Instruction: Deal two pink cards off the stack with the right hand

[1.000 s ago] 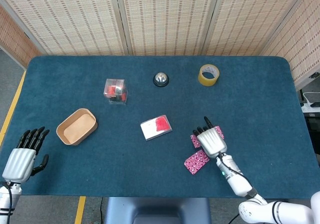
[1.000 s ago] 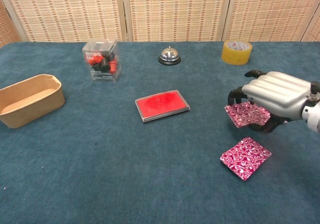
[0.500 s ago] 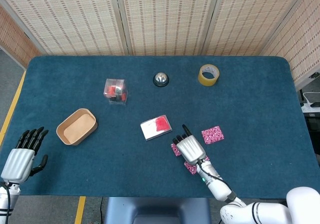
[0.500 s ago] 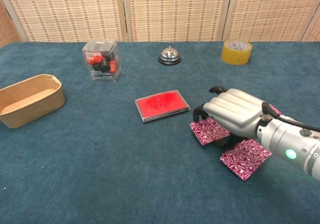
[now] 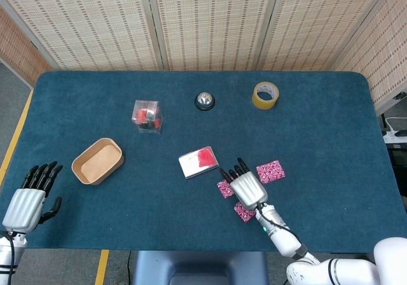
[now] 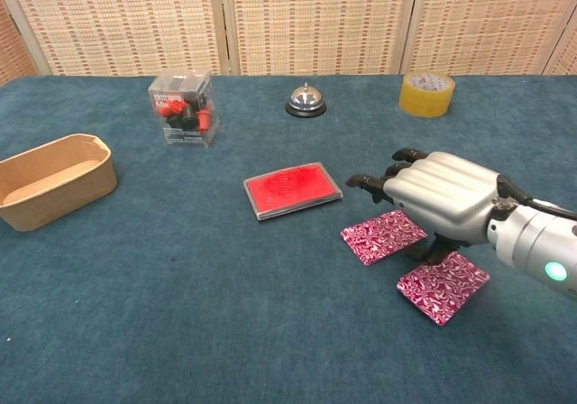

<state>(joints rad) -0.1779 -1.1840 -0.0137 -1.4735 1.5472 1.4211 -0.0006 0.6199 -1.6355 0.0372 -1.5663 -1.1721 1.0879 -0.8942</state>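
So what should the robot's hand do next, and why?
Probably lift the right hand up and pull it back. Its fingers are spread above the second pink card, which lies flat on the table, and the first dealt card lies flat nearby. The stack sits apart, so both cards seem dealt.

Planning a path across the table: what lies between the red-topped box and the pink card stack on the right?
In the head view, the right hand hovers there, fingers spread, over a dealt pink card, between the red-topped box and the card stack.
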